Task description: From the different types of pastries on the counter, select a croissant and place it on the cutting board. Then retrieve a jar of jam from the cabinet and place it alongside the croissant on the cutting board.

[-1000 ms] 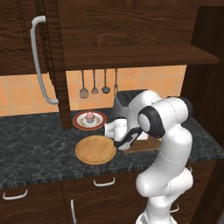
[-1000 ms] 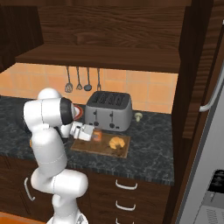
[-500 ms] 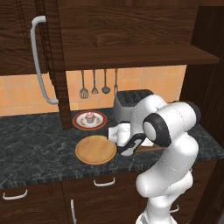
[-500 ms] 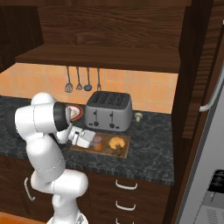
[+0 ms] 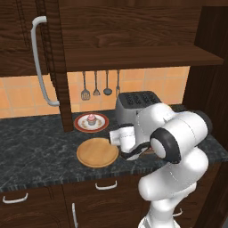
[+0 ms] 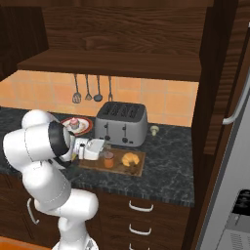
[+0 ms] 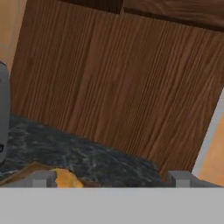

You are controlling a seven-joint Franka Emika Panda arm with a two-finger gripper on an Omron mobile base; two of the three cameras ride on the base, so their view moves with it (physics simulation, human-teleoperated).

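The jar of jam [image 6: 108, 159], orange-brown, stands upright on the dark cutting board [image 6: 139, 168]. The golden croissant [image 6: 130, 158] lies just to its right on the same board. My gripper [image 6: 102, 152] hovers just left of the jar, not holding it. In the hand view my gripper [image 7: 111, 178] is open, its tips wide apart, with the croissant [image 7: 65, 178] showing low near the left tip. The pink-frosted cupcake [image 5: 91, 119] sits on a red-rimmed plate [image 5: 81, 124] on the black counter [image 5: 31, 142]. The cabinet shelf plank [image 6: 112, 66] runs overhead.
A silver toaster [image 6: 120, 123] stands right behind the board. A round light-wood plate [image 5: 97, 152] lies left of my hand. Utensils [image 5: 95, 91] hang on the orange tiled wall. A tall door with a curved grey handle [image 5: 42, 62] stands open at the left.
The jaws went from shut to wide open, leaving the jar standing on the cutting board. The arm's elbow has swung out a little; the hand stays beside the jar.
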